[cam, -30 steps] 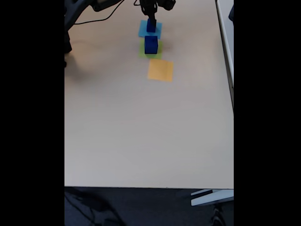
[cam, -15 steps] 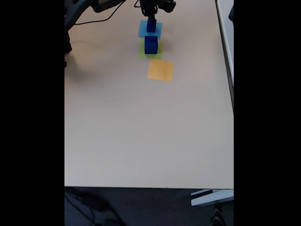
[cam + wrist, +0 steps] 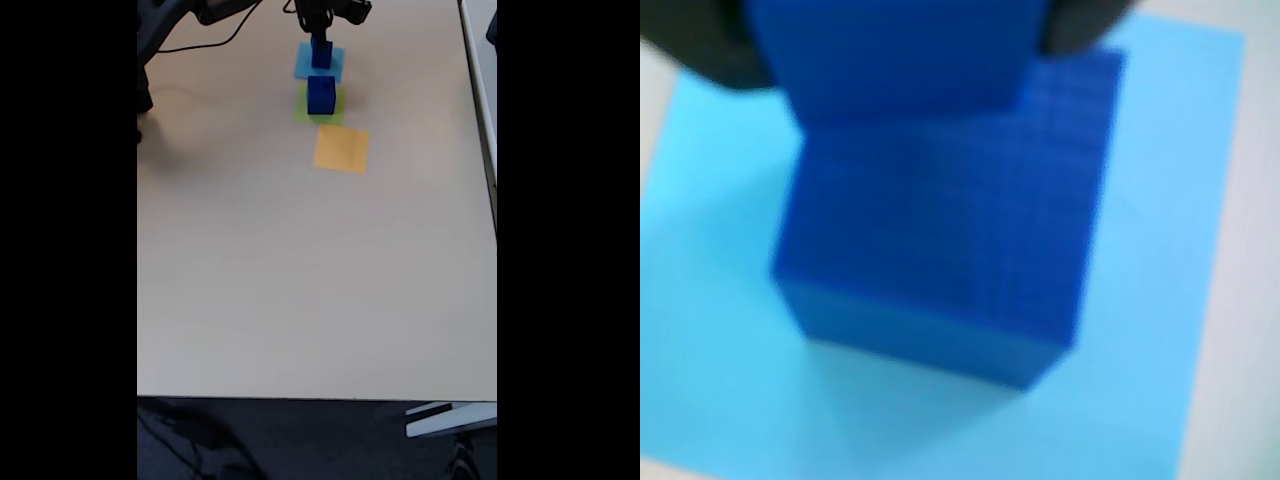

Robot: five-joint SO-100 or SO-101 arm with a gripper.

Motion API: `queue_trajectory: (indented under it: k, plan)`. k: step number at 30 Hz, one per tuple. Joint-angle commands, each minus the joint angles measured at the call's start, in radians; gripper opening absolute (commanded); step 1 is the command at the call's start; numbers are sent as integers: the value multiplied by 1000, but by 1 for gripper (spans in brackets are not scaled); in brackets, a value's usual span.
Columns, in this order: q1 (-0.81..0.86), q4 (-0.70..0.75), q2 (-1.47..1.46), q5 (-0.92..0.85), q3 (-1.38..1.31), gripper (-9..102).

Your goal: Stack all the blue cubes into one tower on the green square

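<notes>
Blue cubes (image 3: 321, 93), beige table (image 3: 300, 270), dark floor (image 3: 300, 440)

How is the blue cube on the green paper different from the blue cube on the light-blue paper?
The cube on the green square looks wider than the cube on the light-blue square in the fixed view. The cube on the green square stands free, while the gripper is right over the cube on the light-blue square. Both are dark blue and sit on paper squares.
</notes>
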Motion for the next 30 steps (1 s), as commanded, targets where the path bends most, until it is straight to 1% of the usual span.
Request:
queue_trajectory:
  k: [1,5,10,14,18,27,30]
  plan:
    - [20,34,247,-12,2,0]
    - [49,94,373,-25,38,0]
    - [167,71,451,-147,130,0]
    - [262,3,416,-272,147,0]
    - [321,-55,353,-321,147,0]
    - [407,-95,229,-337,152,0]
    - [440,-132,218,-353,195,0]
